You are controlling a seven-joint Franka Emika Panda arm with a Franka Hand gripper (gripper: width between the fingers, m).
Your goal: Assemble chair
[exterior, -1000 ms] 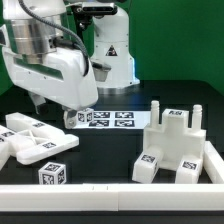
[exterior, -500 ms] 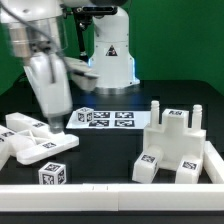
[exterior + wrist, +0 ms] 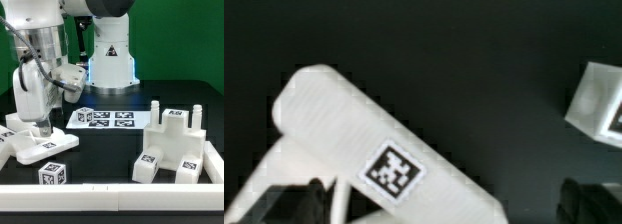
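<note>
Entry: chunky white plastic chair pieces (image 3: 30, 142), tagged black-and-white; one group by the black table's (image 3: 110, 150) edge at the exterior view's left, another near its front corner at that view's right; your two-finger gripper (image 3: 42, 126) hovers over the left group's long white bar (image 3: 367, 140), jaws spread wide, empty; step judged: a pickup; next: descend, straddle bar, close.

Black table (image 3: 110, 150) carries marker board (image 3: 106, 119), chair panels (image 3: 32, 143) at exterior view's left, chair blocks (image 3: 180, 150) at its right.

The exterior camera looks low across the table (image 3: 110, 150) toward the arm (image 3: 45, 60); the wrist camera sits close above the shared left chair piece (image 3: 40, 148) (image 3: 358, 120).
</note>
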